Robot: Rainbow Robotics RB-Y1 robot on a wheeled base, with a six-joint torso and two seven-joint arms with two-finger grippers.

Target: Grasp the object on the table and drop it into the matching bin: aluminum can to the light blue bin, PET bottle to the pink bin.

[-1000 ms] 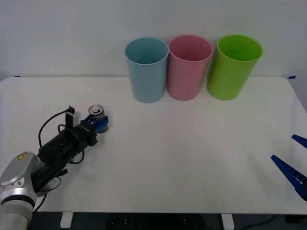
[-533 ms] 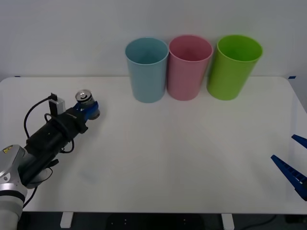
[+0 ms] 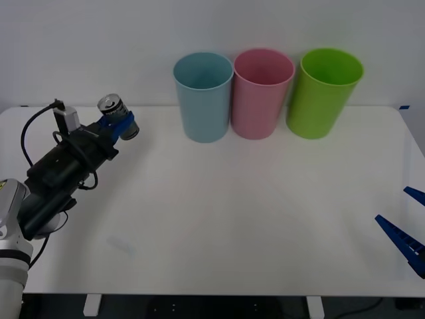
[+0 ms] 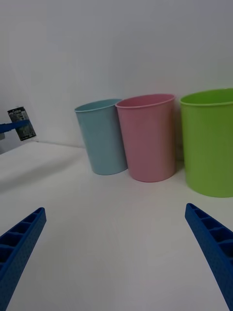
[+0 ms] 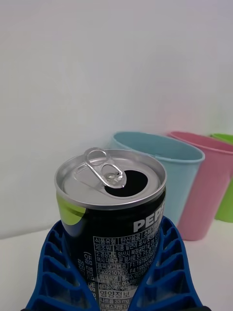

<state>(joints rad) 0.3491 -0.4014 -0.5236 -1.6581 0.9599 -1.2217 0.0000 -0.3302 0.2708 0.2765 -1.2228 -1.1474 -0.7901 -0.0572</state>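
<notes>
White table [image 3: 252, 219] runs wide, with lots of bare room between the arms. Left gripper [image 3: 118, 125] is clamped on the can [image 3: 113, 109], held up off the table, well to the left of the blue bin [image 3: 203, 97]. Pink bin [image 3: 261, 93] sits touching the blue bin's right side. Right gripper [image 3: 406, 229] hangs spread apart, far right of the blue bin at the table's edge.

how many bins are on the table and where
3, in a row along the table's far edge: light blue bin on the left, pink bin in the middle, lime green bin on the right. None looks hidden.
</notes>
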